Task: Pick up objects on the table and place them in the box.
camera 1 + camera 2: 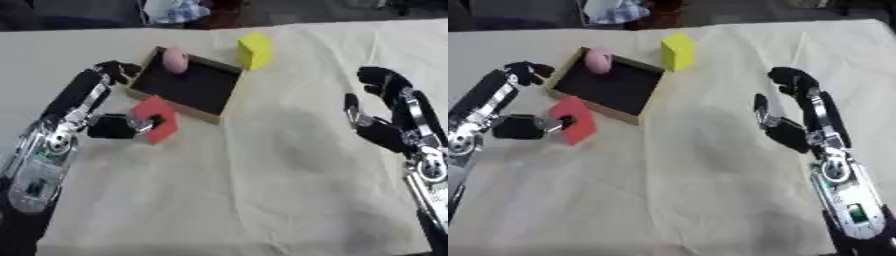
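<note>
A shallow wooden box [220, 113] with a dark floor lies at the upper left of the cloth. A pink rounded object [175, 60] sits in its far corner. A yellow block [255, 50] stands just beyond the box's right corner. A red block [156, 119] sits tilted against the box's near left wall. My left hand [83, 107] is open beside it. Its thumb [122, 126] reaches across in front of the block, and its fingers [116, 71] stretch up past the box's left corner, apart from the block. My right hand [802, 127] is open at the right, holding nothing.
A cream cloth [262, 180] covers the table, with wrinkles running toward the near edge. Beyond the far edge lie dark floor and a blue-and-white bundle [179, 11]. The cloth between the box and my right hand is bare.
</note>
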